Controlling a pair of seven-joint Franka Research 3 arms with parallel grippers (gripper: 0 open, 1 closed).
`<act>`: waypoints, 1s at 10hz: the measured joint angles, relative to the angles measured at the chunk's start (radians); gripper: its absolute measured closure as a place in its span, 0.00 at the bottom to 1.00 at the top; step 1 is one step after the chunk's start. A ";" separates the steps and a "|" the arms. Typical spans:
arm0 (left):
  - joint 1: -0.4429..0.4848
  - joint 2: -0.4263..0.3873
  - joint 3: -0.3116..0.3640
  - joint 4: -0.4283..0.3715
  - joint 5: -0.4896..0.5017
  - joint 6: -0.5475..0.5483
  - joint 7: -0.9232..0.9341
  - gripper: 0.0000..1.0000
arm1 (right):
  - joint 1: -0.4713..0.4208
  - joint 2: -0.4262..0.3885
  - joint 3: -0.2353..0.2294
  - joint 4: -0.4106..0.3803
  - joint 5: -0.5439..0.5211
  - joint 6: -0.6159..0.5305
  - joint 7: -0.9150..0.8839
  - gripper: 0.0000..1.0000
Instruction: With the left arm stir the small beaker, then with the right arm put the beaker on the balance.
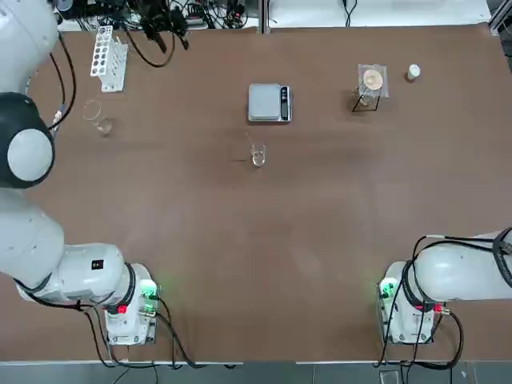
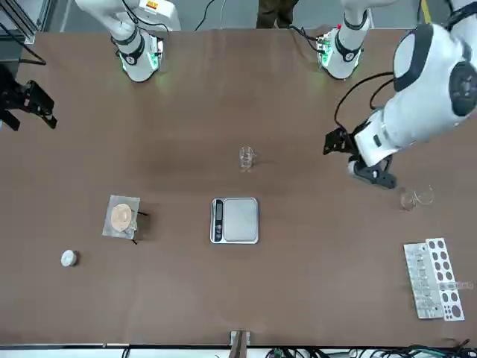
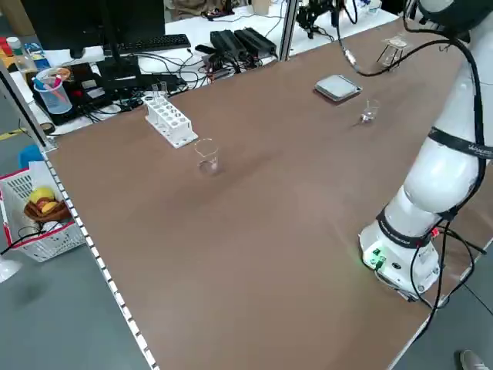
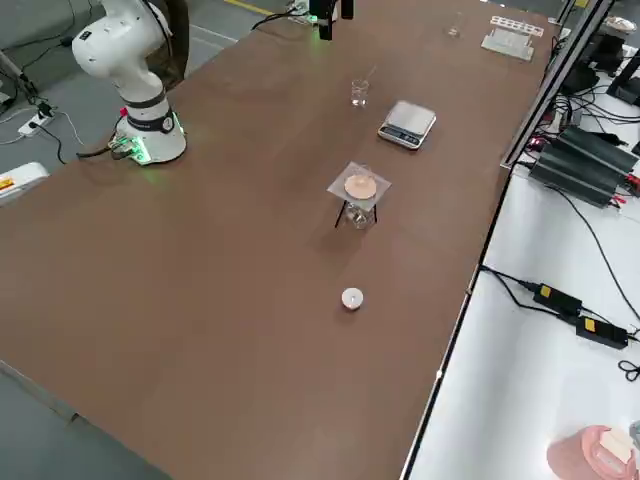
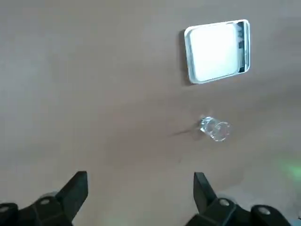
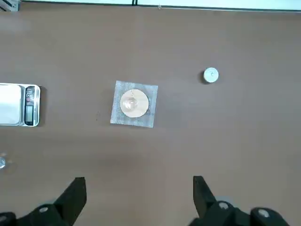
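The brown worktop [image 1: 320, 240] carries everything, and the two white arms rise from bases at its near edge. The left arm [image 2: 432, 82] reaches out over its own side of the worktop, its dark left pincer [image 5: 140, 188] hanging above the bare surface with its two fingers wide apart and nothing between them; in its wrist view the small beaker and the balance both lie ahead of it, well clear of the fingertips. The right arm [image 1: 460, 272] stays folded back near its base, and its right pincer [image 6: 139, 190] also stands spread and empty above the worktop. Near the far left corner stands a white test-tube rack [image 1: 108, 58], with a larger clear beaker [image 1: 99, 118] just in front of it. The balance [image 1: 269, 103], a flat silver-grey square with a dark display strip on one side, sits near the middle of the far half. To its right is a little stand topped by a round pale beige disc [image 1: 371, 80], and just beyond that a small white cap-like object [image 1: 413, 72]. The small beaker [image 1: 258, 154] stands upright on the worktop just in front of the balance, apart from it, with a thin rod leaning inside.
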 joint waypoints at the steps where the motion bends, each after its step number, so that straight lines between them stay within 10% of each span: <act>1: 0.000 0.002 -0.021 -0.041 -0.011 0.055 0.000 0.01 | 0.000 0.000 0.000 0.000 0.000 0.000 0.000 0.00; 10: -0.162 0.080 -0.061 -0.310 -0.180 0.541 -0.080 0.01 | 0.000 0.000 0.001 0.000 0.000 -0.001 -0.001 0.00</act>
